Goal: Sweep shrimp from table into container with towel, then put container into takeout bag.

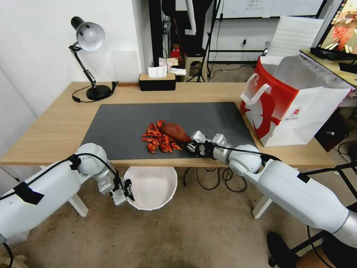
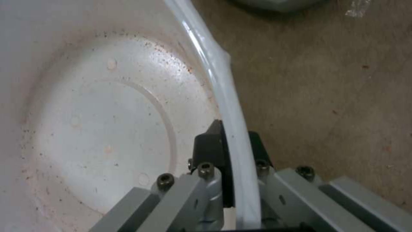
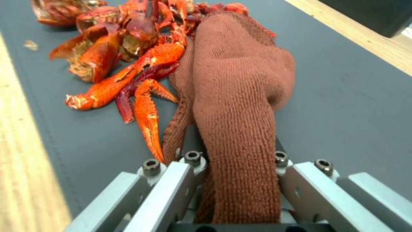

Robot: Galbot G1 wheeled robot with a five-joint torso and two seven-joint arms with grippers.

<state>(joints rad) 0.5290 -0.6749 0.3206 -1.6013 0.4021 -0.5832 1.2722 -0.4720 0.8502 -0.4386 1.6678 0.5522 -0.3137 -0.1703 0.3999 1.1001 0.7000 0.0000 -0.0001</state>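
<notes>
A pile of red-orange shrimp point(image 1: 157, 138) point(image 3: 124, 61) lies on the dark mat of the table point(image 1: 55, 130), near its front edge. The rust-red towel point(image 1: 175, 131) point(image 3: 236, 106) rests against the pile's right side, and my right gripper point(image 1: 190, 146) point(image 3: 234, 161) is shut on the towel's near end. Below the table's front edge the white container point(image 1: 153, 188) point(image 2: 98, 125) hangs in the air, with my left gripper point(image 1: 128, 193) point(image 2: 234, 141) shut on its rim. The red and white takeout bag point(image 1: 290, 108) stands open at the table's right end.
A black desk lamp point(image 1: 89, 56) and a black tissue box point(image 1: 157, 81) stand along the table's back edge. Cables hang below the table by its white leg point(image 1: 262, 206). A side table with a screen point(image 1: 338, 41) is at the far right.
</notes>
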